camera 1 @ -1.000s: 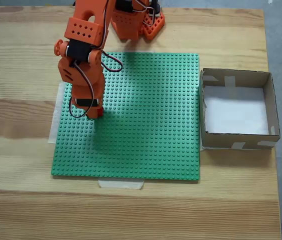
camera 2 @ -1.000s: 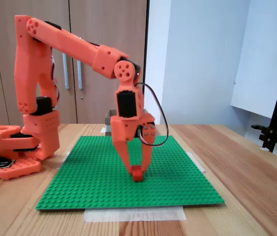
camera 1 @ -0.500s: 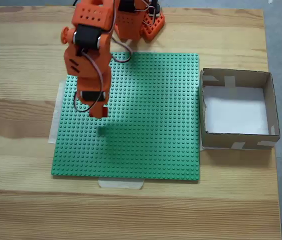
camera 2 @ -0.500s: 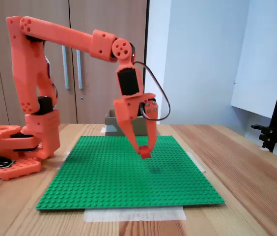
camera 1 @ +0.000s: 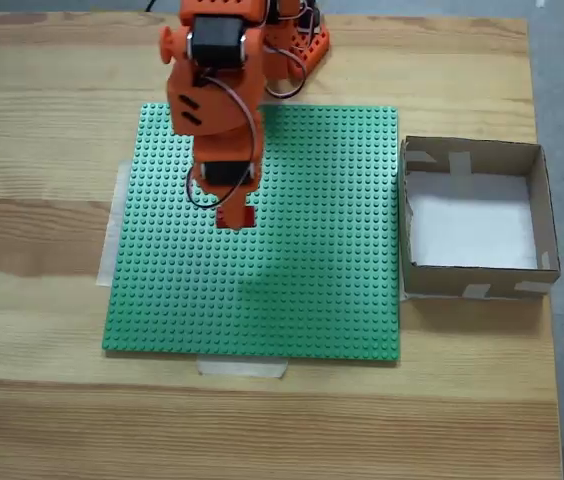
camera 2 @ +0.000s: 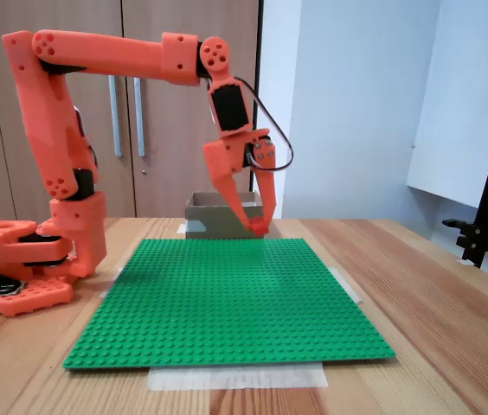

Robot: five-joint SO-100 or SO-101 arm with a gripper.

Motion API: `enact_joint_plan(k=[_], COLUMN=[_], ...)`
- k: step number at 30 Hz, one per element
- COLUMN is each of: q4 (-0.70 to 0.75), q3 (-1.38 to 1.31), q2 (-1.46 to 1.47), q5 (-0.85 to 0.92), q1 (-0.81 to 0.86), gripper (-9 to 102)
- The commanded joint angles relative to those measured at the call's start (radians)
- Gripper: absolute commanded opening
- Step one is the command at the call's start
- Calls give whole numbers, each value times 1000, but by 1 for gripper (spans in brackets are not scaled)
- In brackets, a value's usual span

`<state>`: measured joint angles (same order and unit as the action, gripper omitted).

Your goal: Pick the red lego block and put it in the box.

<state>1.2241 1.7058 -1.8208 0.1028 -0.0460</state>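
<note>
Evenly bright, soft indoor light from above. Faint, diffuse shadow on the green baseplate (camera 1: 292,290) near its front edge. Sharp in both fixed views except for slight blur on the moving gripper and brick; no glare, no edge distortion.

Open air lay between the raised gripper (camera 2: 259,226) and the box (camera 1: 540,205) — only the flat green baseplate (camera 1: 302,300) beneath, box walls standing upright.
</note>
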Motion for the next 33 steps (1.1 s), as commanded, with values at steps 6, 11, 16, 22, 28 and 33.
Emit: enact_joint_plan(k=[6, 11, 16, 22, 28, 33], q4=[66, 95, 109, 114, 110, 117], q3=[-127, -164, -196, -235, -268, -290], q2=[-41, -41, -41, -44, -44, -44], q5=[-78, -126, -176, -221, -258, -279], q1=[-92, -160, -238, -342, -433, -509], gripper=[2, 2, 2, 2, 3, 3])
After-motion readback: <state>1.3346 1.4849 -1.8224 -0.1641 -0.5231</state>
